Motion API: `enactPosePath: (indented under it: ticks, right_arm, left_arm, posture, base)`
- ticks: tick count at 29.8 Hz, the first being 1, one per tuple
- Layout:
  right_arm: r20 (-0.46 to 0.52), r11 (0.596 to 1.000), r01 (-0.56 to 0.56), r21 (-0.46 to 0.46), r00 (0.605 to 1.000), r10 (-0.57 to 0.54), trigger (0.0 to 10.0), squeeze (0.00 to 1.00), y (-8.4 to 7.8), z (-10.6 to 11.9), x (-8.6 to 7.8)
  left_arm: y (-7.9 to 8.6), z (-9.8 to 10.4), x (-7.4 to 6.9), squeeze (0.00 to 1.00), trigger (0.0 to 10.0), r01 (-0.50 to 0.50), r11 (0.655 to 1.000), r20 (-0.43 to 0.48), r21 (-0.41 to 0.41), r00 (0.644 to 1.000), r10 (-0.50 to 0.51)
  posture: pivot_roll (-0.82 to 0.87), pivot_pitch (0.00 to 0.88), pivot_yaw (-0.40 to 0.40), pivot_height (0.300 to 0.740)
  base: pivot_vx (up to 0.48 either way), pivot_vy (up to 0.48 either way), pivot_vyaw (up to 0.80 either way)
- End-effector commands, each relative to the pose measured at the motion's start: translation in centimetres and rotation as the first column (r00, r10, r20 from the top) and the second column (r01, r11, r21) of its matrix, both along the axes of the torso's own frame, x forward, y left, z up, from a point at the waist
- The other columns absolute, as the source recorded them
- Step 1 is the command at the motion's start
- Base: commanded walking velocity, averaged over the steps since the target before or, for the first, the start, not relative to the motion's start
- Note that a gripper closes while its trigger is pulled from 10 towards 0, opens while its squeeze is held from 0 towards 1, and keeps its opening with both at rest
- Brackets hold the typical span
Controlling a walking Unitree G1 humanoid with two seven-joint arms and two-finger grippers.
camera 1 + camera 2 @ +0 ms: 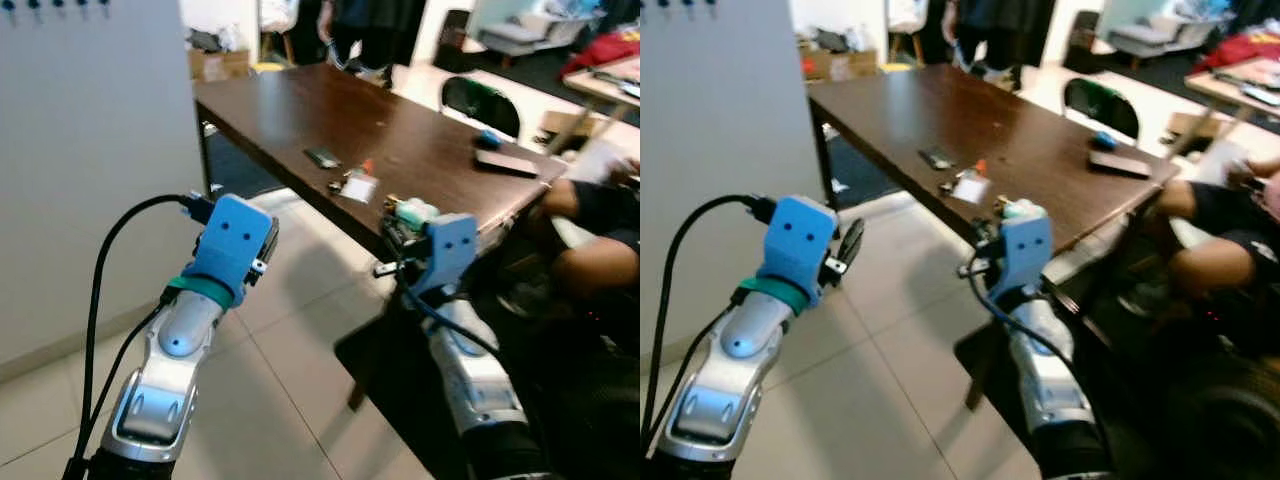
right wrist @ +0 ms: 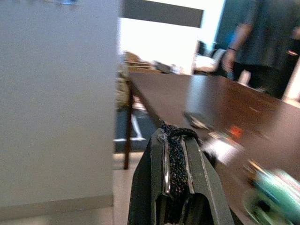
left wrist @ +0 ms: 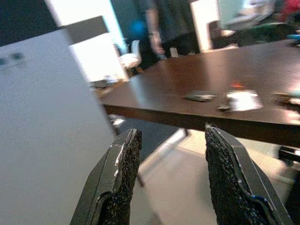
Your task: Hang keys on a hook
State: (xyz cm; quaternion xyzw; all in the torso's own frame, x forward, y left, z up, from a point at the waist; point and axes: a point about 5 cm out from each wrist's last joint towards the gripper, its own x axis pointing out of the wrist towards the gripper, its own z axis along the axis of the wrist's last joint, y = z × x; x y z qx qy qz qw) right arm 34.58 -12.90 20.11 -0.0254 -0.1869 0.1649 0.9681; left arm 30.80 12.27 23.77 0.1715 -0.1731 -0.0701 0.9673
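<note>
Left gripper (image 3: 171,176) fingers spread wide, holding nothing, over the floor (image 1: 290,330). Right gripper (image 2: 177,164) pressed closed beside the table (image 1: 330,110) edge, apparently empty; keys (image 1: 357,185), blurry, lie on the tabletop.

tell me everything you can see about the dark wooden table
The dark wooden table has a long, glossy brown top on thin dark legs, standing on pale floor tiles beside a white wall. Near its front edge lie a small black object, a clear tag with an orange bit and a pale green item. The right gripper hovers at that edge.
</note>
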Motion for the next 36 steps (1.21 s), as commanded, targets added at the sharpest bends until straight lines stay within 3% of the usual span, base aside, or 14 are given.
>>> enactPosePath:
  ticks: [1,23,29,36]
  right_arm:
    - [-0.023,0.999,-0.028,-0.017,0.999,0.027,10.0,0.00,0.8,-0.5,-0.1]
    - [0.029,1.000,-0.012,-0.014,1.000,0.013,10.0,0.00,0.5,1.2,0.1]
    - [0.075,0.986,0.084,0.146,0.993,-0.095,10.0,0.00,-1.2,3.3,0.6]
    - [0.105,0.985,0.068,0.156,0.991,-0.085,10.0,0.00,-1.4,4.0,0.5]
  left_arm:
    - [0.3,-0.5,-0.1,0.00,10.0,-0.016,1.000,-0.015,0.005,1.000,0.016]
    - [0.3,0.0,-0.1,0.00,10.0,-0.014,1.000,-0.001,-0.002,1.000,0.014]
    - [0.2,0.0,0.0,0.00,10.0,-0.002,1.000,0.000,-0.001,1.000,0.002]
    - [0.1,0.0,0.0,0.00,10.0,0.002,1.000,0.001,-0.001,1.000,-0.002]
  posture:
    - [0.07,0.019,0.028,0.740]
    - [0.08,0.039,0.027,0.740]
    - [0.08,0.041,0.026,0.740]
    - [0.08,0.044,0.029,0.740]
  base:
    - [0.442,0.000,0.80]
    - [0.409,0.000,0.80]
    - [0.395,0.000,0.13]
    - [0.395,0.000,0.00]
